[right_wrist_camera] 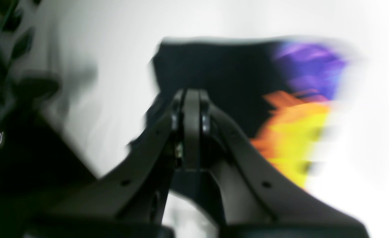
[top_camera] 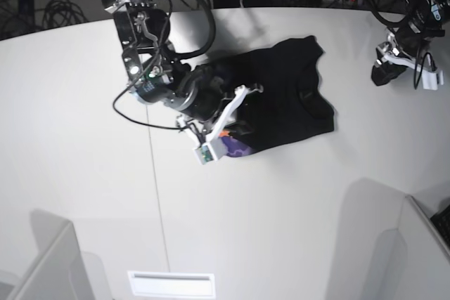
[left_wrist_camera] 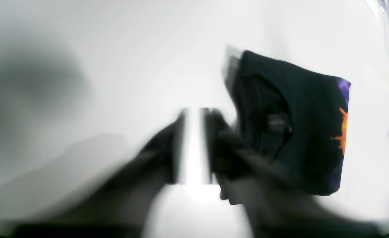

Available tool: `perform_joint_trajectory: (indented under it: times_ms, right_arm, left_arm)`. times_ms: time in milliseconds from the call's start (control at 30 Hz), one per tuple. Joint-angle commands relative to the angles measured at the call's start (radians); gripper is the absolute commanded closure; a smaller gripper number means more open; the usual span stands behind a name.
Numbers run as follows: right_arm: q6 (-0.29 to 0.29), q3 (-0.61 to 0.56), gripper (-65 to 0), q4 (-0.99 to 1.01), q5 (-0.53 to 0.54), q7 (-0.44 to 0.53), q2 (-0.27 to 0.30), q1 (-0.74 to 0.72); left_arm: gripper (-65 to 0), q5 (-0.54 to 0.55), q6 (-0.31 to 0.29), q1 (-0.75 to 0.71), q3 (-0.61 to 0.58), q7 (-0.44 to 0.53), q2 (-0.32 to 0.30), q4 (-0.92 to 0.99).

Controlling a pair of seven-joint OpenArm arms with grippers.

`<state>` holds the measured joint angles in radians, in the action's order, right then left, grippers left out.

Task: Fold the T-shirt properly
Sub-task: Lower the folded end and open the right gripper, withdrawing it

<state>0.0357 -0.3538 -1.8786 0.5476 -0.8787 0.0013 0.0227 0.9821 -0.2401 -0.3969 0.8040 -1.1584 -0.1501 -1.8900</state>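
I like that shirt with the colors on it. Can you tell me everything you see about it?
The T-shirt is black, soft-looking cloth, lying folded into a rumpled bundle on the white table. Purple and orange-yellow print peeks out along one edge. The right gripper is over its printed end with fingers shut; whether they pinch cloth is too blurry to tell. The left arm is away from it.

We see the T-shirt [top_camera: 285, 96] as soft, matt black cloth, rumpled into shallow creases, with a brighter orange, yellow and purple print at its near-left edge (the wrist views blur the weave). It lies on a table [top_camera: 295, 209] that looks smooth, pale and faintly satin. The right gripper [right_wrist_camera: 192, 99] reads as matt black plastic with small shiny metal fasteners, its wrist bracket glossy white.
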Motion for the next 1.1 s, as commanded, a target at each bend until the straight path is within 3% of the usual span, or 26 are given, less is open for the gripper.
perform_joint_trajectory:
  times_ms: [0, 100, 133, 267, 500, 633, 767, 867, 1000, 1033, 1067]
  right_arm:
    - [0.008, 0.019, 0.0, -0.032, 0.016, 0.020, 0.003, -0.007]
    - [0.008, 0.062, 0.0, -0.059, 0.016, 0.020, 0.041, 0.004]
    - [0.008, 0.072, 0.0, -0.060, 0.016, 0.020, 0.050, 0.010]
    - [0.008, 0.131, 0.0, -0.062, 0.016, 0.020, 0.065, 0.041]
    - [0.010, 0.137, 0.0, -0.102, 0.016, 0.020, 0.068, 0.082]
    - [0.010, 0.152, 0.0, -0.111, 0.016, 0.029, 0.084, 0.101]
    - [0.010, 0.236, 0.0, -0.111, 0.016, 0.086, 0.090, 0.165]
    - [0.010, 0.290, 0.0, -0.111, 0.016, 0.115, 0.096, 0.214]
    - [0.010, 0.373, 0.0, -0.111, 0.016, 0.148, 0.096, 0.285]
    - [0.010, 0.391, 0.0, -0.111, 0.016, 0.154, 0.096, 0.302]
    - [0.013, 0.410, 0.0, -0.112, 0.016, 0.160, 0.096, 0.319]
  left_arm:
    - [-34.7, 0.025, -0.009, 0.003, -0.027, 0.014, -0.010, -0.016]
    - [-62.0, 0.027, -0.009, 0.005, -0.111, 0.016, -0.004, 0.000]
    - [-65.0, 0.027, -0.009, 0.010, -0.133, 0.018, 0.007, 0.014]
    - [-65.0, 0.024, -0.009, 0.069, -0.185, 0.018, 0.045, 0.129]
    - [-65.0, 0.022, 0.002, 0.154, -0.335, 0.054, 0.050, 0.267]
    - [-64.5, -0.018, 0.074, 0.160, -0.433, 0.134, 0.045, 0.323]
    - [-55.5, -0.090, 0.078, 0.160, -0.504, 0.159, 0.047, 0.343]
    - [-38.8, -0.133, 0.078, 0.174, -0.516, 0.159, 0.047, 0.350]
    - [-5.6, -0.191, 0.081, 0.221, -0.581, 0.154, 0.037, 0.369]
    - [0.0, -0.199, 0.081, 0.232, -0.604, 0.154, 0.022, 0.369]
    - [0.0, -0.208, 0.081, 0.244, -0.630, 0.154, 0.002, 0.370]
